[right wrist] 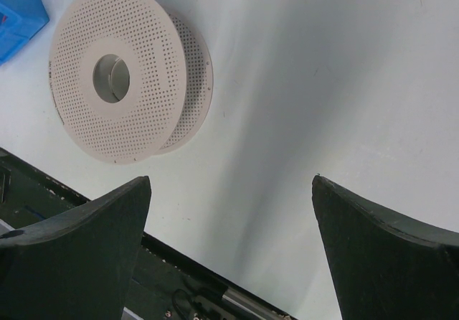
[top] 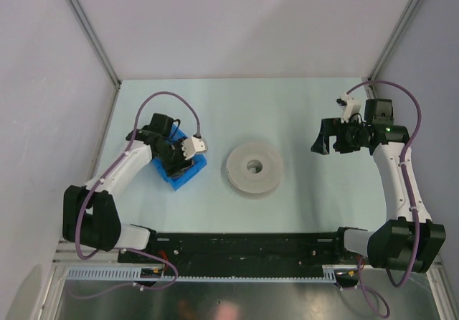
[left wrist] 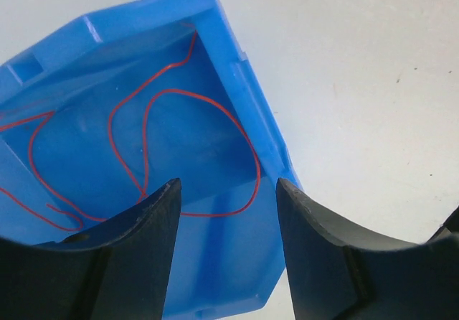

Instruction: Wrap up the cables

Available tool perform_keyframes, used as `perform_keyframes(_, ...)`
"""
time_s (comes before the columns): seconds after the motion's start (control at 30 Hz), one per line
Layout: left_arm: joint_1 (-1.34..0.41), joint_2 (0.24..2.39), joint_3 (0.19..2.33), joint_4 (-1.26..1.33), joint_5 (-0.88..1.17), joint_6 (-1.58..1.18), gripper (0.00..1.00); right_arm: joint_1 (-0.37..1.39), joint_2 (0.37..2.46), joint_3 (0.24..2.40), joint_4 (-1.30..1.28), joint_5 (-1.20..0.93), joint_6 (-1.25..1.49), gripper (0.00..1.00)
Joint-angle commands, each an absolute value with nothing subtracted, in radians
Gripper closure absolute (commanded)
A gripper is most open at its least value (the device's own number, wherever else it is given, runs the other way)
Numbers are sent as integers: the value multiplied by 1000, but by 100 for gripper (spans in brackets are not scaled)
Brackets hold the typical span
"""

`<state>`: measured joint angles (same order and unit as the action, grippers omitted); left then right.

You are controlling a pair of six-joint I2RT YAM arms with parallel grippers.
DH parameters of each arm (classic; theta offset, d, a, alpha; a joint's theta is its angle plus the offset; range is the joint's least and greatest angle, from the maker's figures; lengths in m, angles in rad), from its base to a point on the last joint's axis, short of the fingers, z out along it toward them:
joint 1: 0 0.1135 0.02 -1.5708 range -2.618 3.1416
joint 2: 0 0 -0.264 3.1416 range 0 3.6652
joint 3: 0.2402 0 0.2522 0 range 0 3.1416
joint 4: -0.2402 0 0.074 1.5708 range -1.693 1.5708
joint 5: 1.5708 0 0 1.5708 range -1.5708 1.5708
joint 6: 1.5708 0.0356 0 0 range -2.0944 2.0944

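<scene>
Hovering at the left, your left gripper (left wrist: pixel 227 186) is hanging over the open blue bin (left wrist: pixel 244 97) with its fingers apart. The wire (left wrist: pixel 215 105) is lying in loose loops on the bin's floor, beneath the fingertips. The spool (top: pixel 240 166) is sitting flat mid-table, right of the bin and apart from it. Farther right, your right gripper (right wrist: pixel 231 184) is hovering over the table (right wrist: pixel 344 83), fingers spread wide, gripping nothing.

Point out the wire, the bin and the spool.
wire (left wrist: pixel 186 90), left wrist view, top of its loop in the bin
bin (left wrist: pixel 244 90), left wrist view, right wall
spool (right wrist: pixel 143 33), right wrist view, perforated top disc
</scene>
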<state>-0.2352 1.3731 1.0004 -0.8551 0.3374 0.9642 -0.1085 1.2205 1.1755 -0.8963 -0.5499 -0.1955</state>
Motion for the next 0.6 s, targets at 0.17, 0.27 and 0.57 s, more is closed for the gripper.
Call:
perform_keyframes(0.17, -270, 1344, 972, -873, 237, 918, 42, -102, 1222, 1178, -888, -563, -202, 1)
perform_keyframes(0.27, -273, 1348, 968, -887, 246, 904, 45, -101, 1219, 1179, -889, -565, -204, 1)
perform_keyframes(0.57, -275, 1429, 987, -920, 246, 895, 49, -101, 1215, 1177, -892, -564, -205, 1)
